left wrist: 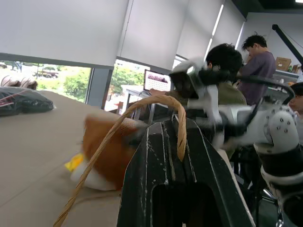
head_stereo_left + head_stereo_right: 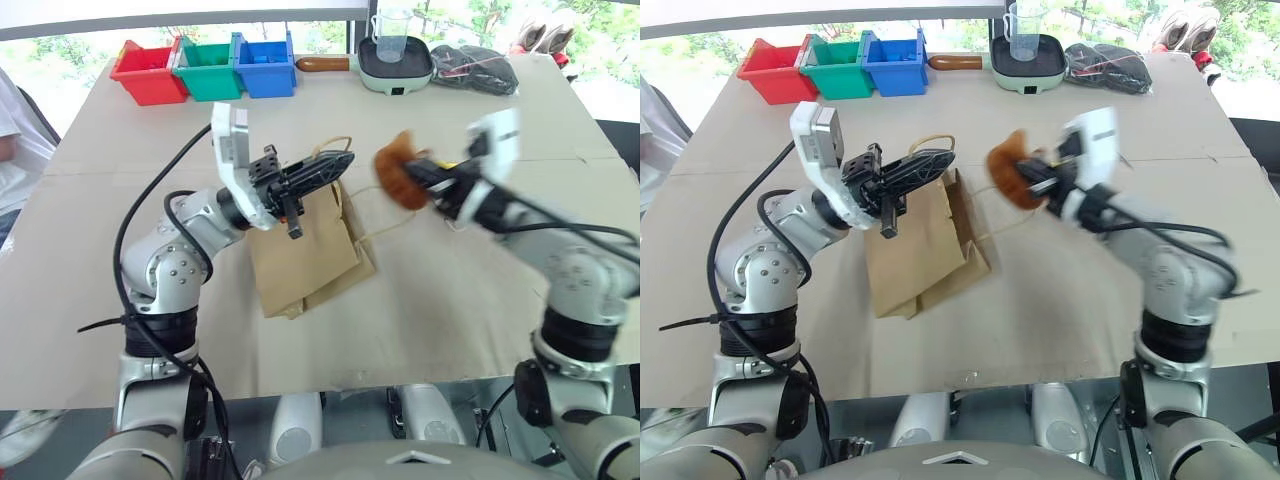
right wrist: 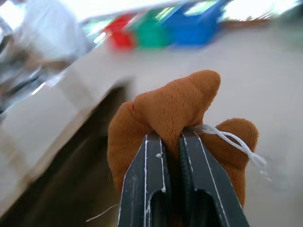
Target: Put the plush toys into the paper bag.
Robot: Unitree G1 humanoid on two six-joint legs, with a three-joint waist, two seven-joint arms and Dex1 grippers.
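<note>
The brown paper bag (image 2: 300,255) lies on the table with its mouth toward the right. My left gripper (image 2: 336,162) is shut on one of the bag's twisted loop handles (image 1: 142,106) and holds it up off the table. Right of the bag's mouth, my right gripper (image 2: 425,178) is shut on the brown plush toy (image 2: 400,170), which hangs in the air. The right wrist view shows the fingers (image 3: 142,165) pinching the toy's brown fur (image 3: 175,104). In the left wrist view a white part and a yellow tuft (image 1: 87,176) show on the brown toy.
Red (image 2: 148,75), green (image 2: 210,70) and blue (image 2: 265,65) bins stand at the table's far left. A pale green pan with a clear beaker (image 2: 395,62) and a black bundle (image 2: 478,68) sit at the far edge. People (image 1: 258,61) stand beyond the table.
</note>
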